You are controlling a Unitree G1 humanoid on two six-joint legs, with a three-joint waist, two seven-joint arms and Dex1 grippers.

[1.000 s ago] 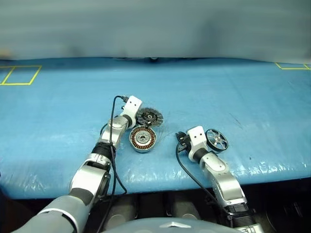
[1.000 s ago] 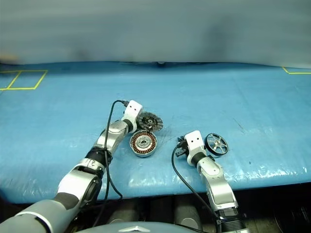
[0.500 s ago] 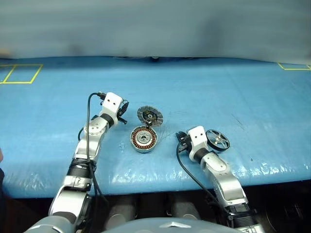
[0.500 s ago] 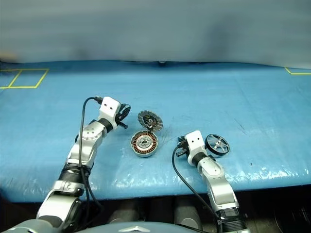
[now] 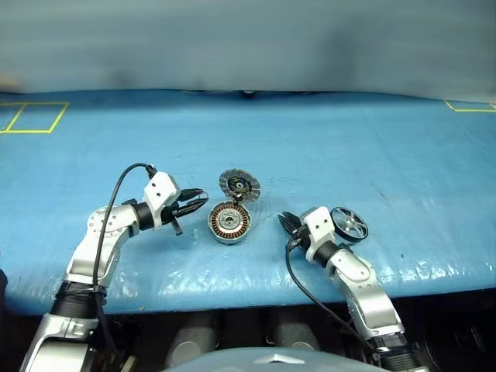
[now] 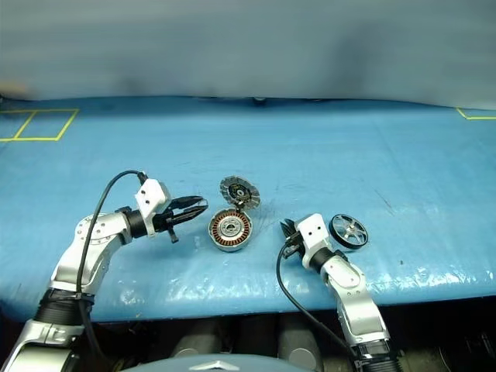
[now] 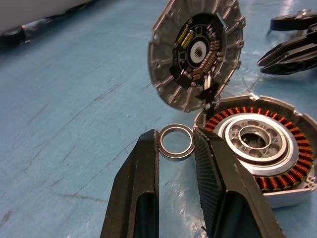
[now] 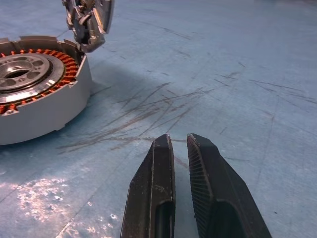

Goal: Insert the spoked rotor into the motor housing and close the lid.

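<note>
**Rotor still on the mat, both claws free of it**

Landmark: the motor housing (image 5: pixel 228 222), sitting flat on the blue mat (image 5: pixel 372 147) with its copper windings facing up.

- The spoked rotor (image 5: pixel 348 223) lies well to the right of the housing, apart from it. By the look of it: rigid metal, thick black rim, thin silver spokes, light enough for one claw. The rim probably gives better friction than the polished spokes. You should pinch across the rim edge, not the spokes or hub, and expect it to tip if you catch it off-centre.
- The lid (image 5: pixel 239 186) stands tilted up just behind the housing, touching its far edge, with the segmented face and dark hub towards you. It looks stiff, and there's exposed circuitry around the hub, so take it by the outer edge only.
- A small thin ring (image 7: pixel 176 142) is held just left of the housing, between the left fingers in the left wrist view. It's a task part.

Claws:
- The left gripper (image 5: pixel 194 205) hovers just left of the housing, pointing at it, fingers parted a little, holding the small thin ring.
- The right gripper (image 5: pixel 288 222) sits between the housing and the rotor, just beside the rotor, pointing back towards the housing. Fingers nearly together with a thin gap, nothing between them.

You'll need to swing the right claw round to face the rotor and spread the fingers before pinching it.
</note>
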